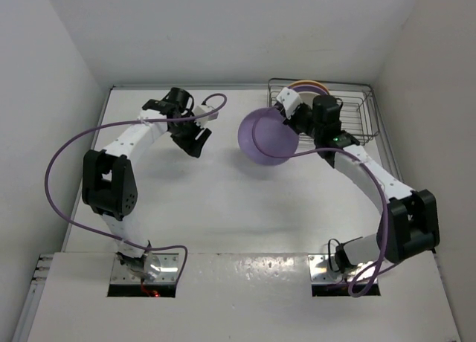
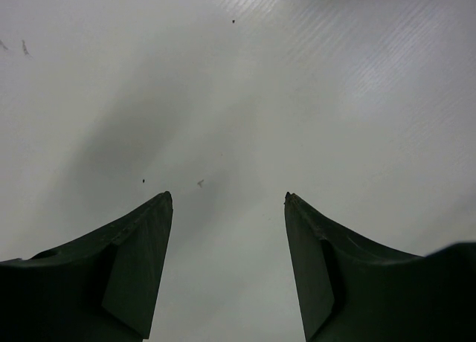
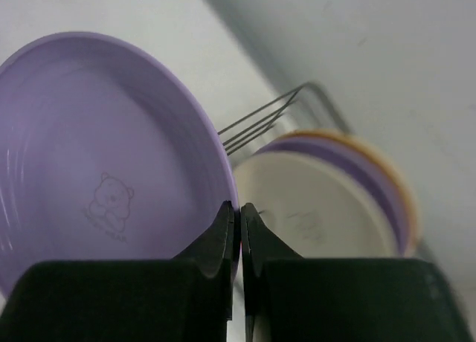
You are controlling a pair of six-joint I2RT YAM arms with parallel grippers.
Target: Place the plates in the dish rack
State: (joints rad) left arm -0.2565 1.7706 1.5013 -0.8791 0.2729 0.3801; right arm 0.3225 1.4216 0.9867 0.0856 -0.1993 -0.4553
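Inventory, top view: one dish rack (image 1: 370, 111) at upper right of the frame, against the back of the table (image 1: 223, 201); one lavender plate (image 1: 264, 141) just left of it, tilted and, by my reading, off the surface, so that it can go in on edge between the wire dividers. Right gripper (image 1: 288, 117), one, sits at that plate's upper right rim, between plate and rack. Left gripper (image 1: 197, 141), one, hangs at upper centre-left, well apart from both; I judge it parked out of the way. The rim of a yellow-orange plate (image 1: 309, 82) shows at the rack's back edge; I cannot count the racked plates from here. Left wrist view: both fingers spread wide at the bottom of the frame, nothing between them, only bare table beyond. Right wrist view: fingers pinched together at lower centre, and the lavender plate's rim runs into that pinch from the left, so I take it as clamped by the edge. At centre right, standing upright in the rack: cream plate (image 3: 320, 215) nearest, second lavender plate (image 3: 349, 163) behind it, yellow-orange plate last. Count: four plates, three racked, one in the grip; that one, I judge, is the last to load.
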